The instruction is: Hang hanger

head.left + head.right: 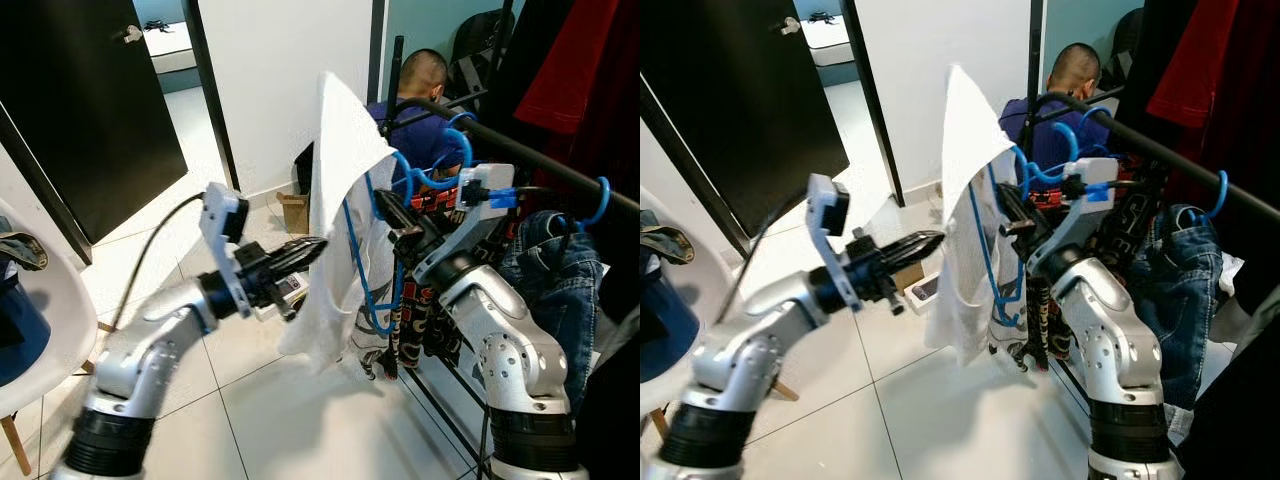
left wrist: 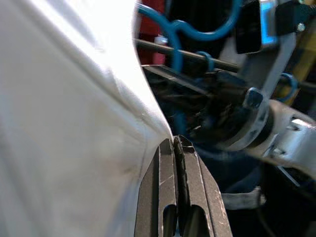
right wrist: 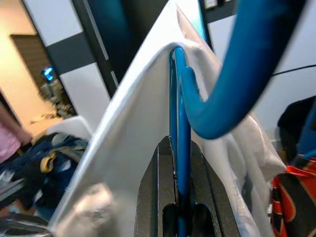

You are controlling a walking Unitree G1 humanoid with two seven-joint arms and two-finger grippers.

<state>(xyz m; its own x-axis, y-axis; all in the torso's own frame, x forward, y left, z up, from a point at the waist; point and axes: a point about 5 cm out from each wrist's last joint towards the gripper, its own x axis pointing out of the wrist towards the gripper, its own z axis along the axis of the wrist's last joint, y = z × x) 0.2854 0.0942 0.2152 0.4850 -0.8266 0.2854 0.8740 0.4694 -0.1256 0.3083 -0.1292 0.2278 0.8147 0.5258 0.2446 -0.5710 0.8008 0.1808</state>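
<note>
White tiled floor (image 1: 270, 420) fills the lower frame; a dark clothes rail (image 1: 560, 165) slants across the upper right. At centre, the white garment (image 1: 335, 220) drapes the blue plastic hanger (image 1: 372, 290). The right gripper (image 1: 392, 222) clamps the hanger; the left gripper (image 1: 305, 252), fingers together, touches the cloth. Best lift the hook above the rail, then lower gently.

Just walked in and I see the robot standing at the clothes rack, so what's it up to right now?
It is hanging a garment. The right gripper is shut on a blue hanger carrying a white shirt, holding it up beside the black clothes rail, where other blue hangers already hook on. The hanger's hook does not look seated on the rail yet. The left gripper, fingers closed, sits against the shirt's fabric. A person sits behind the rack, facing away.
</note>
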